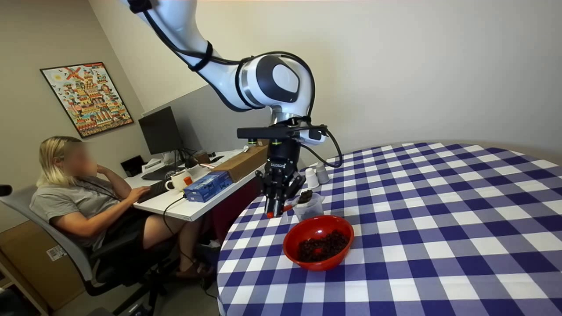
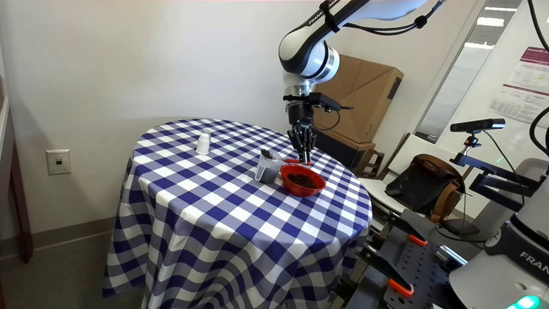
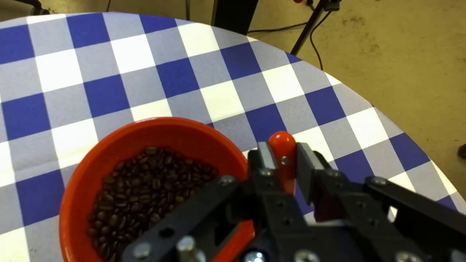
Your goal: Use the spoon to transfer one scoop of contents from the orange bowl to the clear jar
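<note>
One spoon (image 1: 288, 207), red-orange handle pinched between the jaws of my gripper (image 3: 284, 156); its heaped dark contents (image 1: 305, 196) at the clear jar (image 2: 269, 171)'s mouth (seemingly above, height unclear), the orange bowl (image 2: 296, 189) just beside.

"How's the arm (image 1: 226, 81) standing?"

"It slants down from high up, then bends at the wrist (image 1: 281, 81)."

"And the gripper (image 3: 286, 158)?"

"Hanging below the wrist, tilted well off plumb, with both fingers (image 3: 267, 156) pointing down."

"Close together or wide apart?"

"Close, pressing from both sides on what they hold, just a slim gap between the tips."

"I can see the base (image 2: 493, 274), too."

"White, with a green light (image 2: 526, 302) glowing low on it."
</note>
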